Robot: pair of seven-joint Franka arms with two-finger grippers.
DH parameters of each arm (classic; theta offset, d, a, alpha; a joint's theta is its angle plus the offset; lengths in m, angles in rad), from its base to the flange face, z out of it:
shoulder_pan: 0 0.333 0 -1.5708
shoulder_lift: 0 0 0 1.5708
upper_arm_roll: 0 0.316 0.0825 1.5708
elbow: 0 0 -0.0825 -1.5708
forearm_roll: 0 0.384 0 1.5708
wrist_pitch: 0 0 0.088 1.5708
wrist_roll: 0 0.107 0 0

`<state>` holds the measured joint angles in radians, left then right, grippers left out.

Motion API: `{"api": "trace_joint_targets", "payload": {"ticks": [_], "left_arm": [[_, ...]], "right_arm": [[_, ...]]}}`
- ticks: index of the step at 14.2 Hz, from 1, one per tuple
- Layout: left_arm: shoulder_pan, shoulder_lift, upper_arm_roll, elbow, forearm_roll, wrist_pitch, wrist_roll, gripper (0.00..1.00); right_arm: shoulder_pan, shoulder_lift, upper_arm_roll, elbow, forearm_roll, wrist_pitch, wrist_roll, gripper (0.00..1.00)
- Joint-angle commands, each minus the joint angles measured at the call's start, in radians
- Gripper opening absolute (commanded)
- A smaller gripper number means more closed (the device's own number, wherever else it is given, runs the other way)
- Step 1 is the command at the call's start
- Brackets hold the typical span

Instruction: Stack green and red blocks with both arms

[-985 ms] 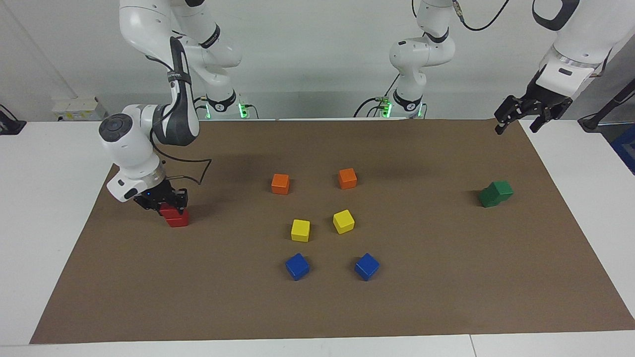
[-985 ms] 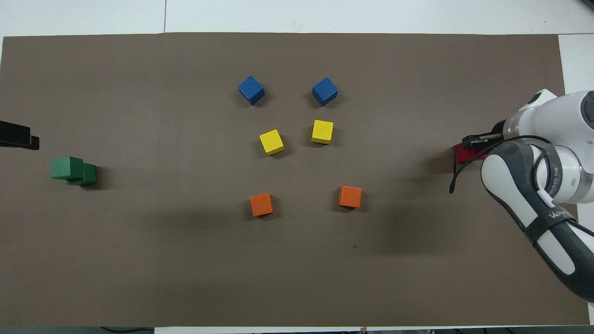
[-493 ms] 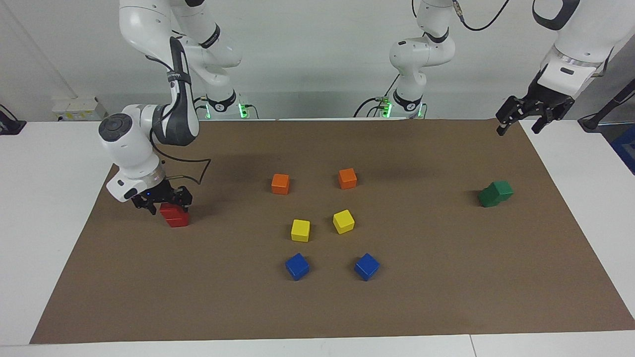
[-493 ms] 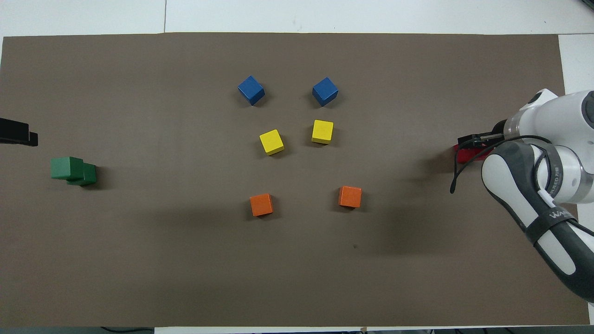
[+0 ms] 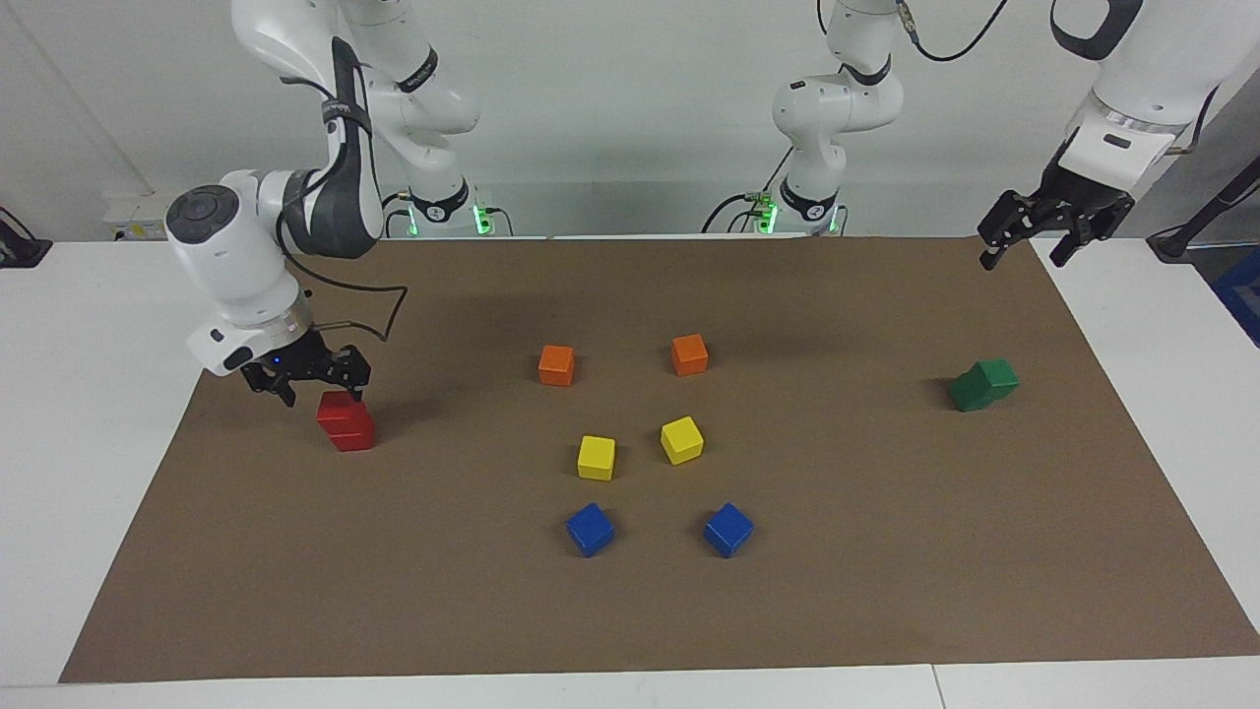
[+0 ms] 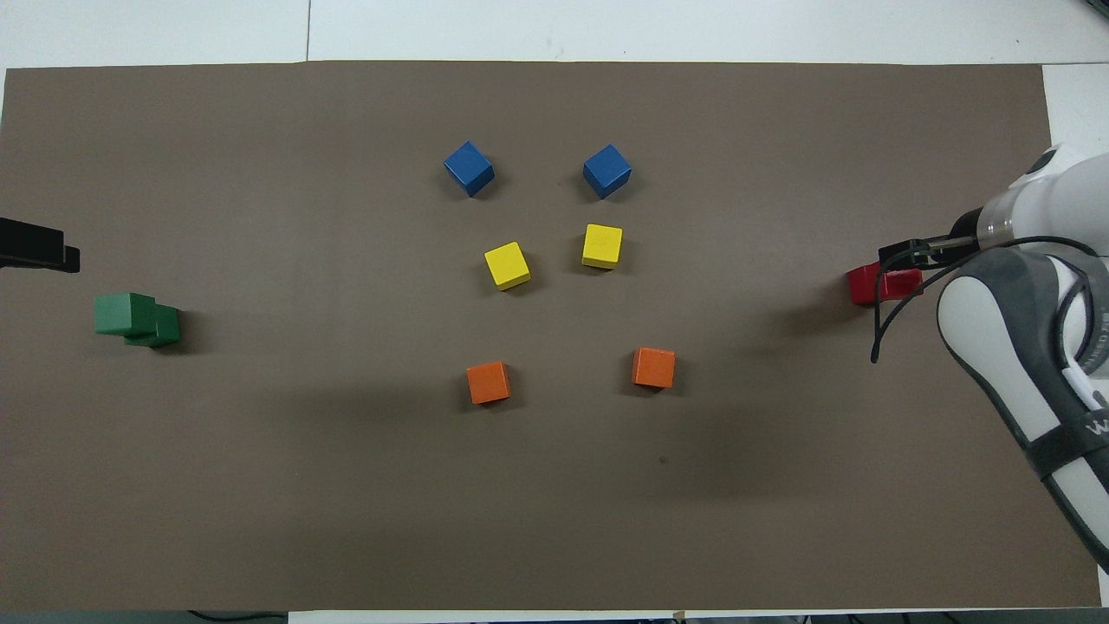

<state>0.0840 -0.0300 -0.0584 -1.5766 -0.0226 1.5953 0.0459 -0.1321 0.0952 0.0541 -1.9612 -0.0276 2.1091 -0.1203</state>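
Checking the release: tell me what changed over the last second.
The right claw let go of the red stack, opened and rose clear, straight up. The left claw drifted slightly, open. The red stack, green stack and other cubes stayed put.

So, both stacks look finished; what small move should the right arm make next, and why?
Probably lift the right gripper straight up and away. Its fingers are open, and it hangs just above the red stack, one cube squarely on the other. The green stack also stands, its top cube offset, and the left gripper is already raised clear.
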Motion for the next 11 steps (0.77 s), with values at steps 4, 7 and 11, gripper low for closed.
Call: {"api": "trace_joint_targets", "payload": {"ticks": [4,7,11], "left_arm": [[-0.009,-0.021,0.009,-0.023,-0.011,0.018,-0.009,1.0],[-0.009,-0.021,0.009,-0.023,-0.011,0.018,-0.009,1.0],[-0.009,-0.021,0.009,-0.023,-0.011,0.018,-0.009,1.0]], "right_arm": [[0.012,-0.211,0.01,0.036,0.015,-0.226,-0.016,1.0],[0.022,-0.25,0.01,0.102,0.044,-0.36,0.024,1.0],[0.02,-0.246,0.01,0.246,0.043,-0.52,0.028,1.0]]}}
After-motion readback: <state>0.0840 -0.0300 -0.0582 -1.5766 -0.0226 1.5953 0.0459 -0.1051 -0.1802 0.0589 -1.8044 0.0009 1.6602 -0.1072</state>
